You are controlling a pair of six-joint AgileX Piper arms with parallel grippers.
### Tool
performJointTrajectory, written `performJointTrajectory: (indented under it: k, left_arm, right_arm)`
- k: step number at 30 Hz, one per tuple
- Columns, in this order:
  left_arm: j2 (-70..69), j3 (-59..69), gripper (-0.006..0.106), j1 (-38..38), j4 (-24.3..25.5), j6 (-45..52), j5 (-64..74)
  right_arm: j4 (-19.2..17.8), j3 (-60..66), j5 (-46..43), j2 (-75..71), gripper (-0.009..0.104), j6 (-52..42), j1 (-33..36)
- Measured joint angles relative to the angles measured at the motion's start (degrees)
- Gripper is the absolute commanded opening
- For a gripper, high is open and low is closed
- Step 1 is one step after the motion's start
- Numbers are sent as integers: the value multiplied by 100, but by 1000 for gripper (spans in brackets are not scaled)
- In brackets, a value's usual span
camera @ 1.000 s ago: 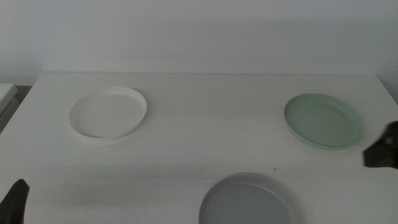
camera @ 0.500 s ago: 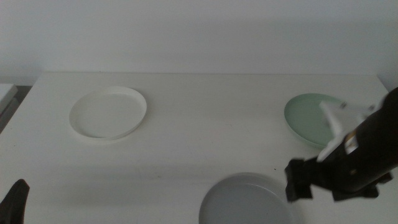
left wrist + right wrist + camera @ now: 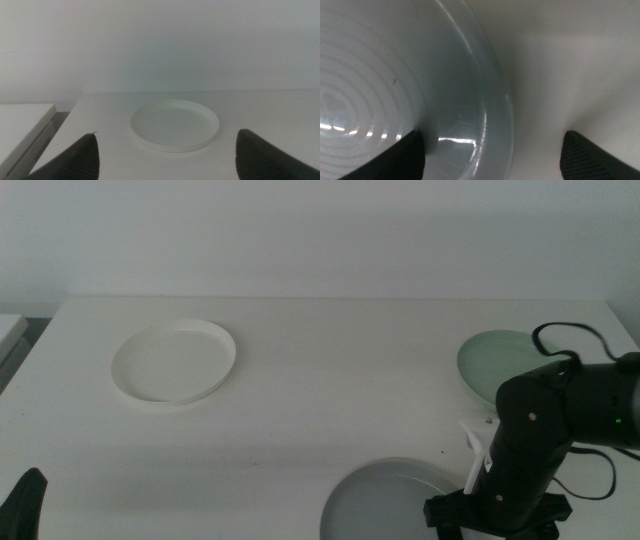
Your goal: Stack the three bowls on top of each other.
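**Right hand straddling the grey bowl's rim**

Reference landmark: the grey bowl [image 3: 400,502], at the near edge of the surface [image 3: 330,380].

Key relation: the right hand [image 3: 490,150] is directly over the right-side rim of the grey bowl. In the right wrist view its two jaws stand wide apart, one above the bowl's ringed inner face, the other above bare surface outside the rim, so the rim runs between them. The jaws hold nothing. The bowl is round and has no long axis; only the rim's position between the jaws matters. A grasp from here would likely call for a short descent and closure on the rim.

Nearest arm: the right arm [image 3: 530,450] is at the grey bowl. The left hand [image 3: 165,155] waits well to the left of it, jaws apart and empty, facing the white bowl [image 3: 174,362].

Count:
- Bowls: three, one of each colour.
- White bowl: far left of the grey bowl.
- Green bowl [image 3: 500,365]: behind and right of the grey bowl, partly hidden by the right arm.
- None touch; no stacking done yet.
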Motion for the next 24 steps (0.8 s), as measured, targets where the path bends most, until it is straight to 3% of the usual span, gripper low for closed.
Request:
performJointTrajectory:
  k: [6, 10, 17, 24]
  left_arm:
    - [0, 0, 94, 0, 0, 0, 0]
    - [0, 0, 94, 0, 0, 0, 0]
    - [0, 0, 94, 0, 0, 0, 0]
    - [0, 0, 94, 0, 0, 0, 0]
  right_arm:
    - [146, 0, -123, 149, 23, -38, 0]
    - [79, -10, -97, 149, -1, -63, 0]
    - [140, -234, 167, 1, -3, -174, 0]
    - [100, -1639, 798, -188, -3, -512, 0]
